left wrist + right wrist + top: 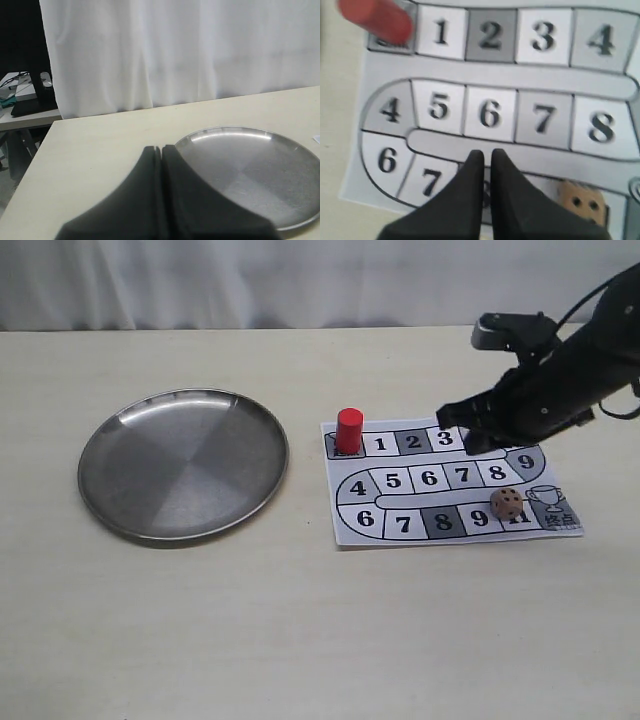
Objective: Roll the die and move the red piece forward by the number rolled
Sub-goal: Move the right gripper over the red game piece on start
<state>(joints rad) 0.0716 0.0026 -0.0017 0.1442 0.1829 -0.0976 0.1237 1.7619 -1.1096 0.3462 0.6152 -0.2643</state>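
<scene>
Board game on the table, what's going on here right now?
A two-armed robot is working at a numbered paper board. The die lies loose on the bottom row, between 9 and 11. The red piece stands on the start square beside 1. The right gripper is above the board, empty, its jaws nearly together. The left gripper is shut, facing the metal plate.

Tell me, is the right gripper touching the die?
Apart. Exterior view: the right gripper is at the board's top row, the die on its bottom row, a whole row between.
</scene>
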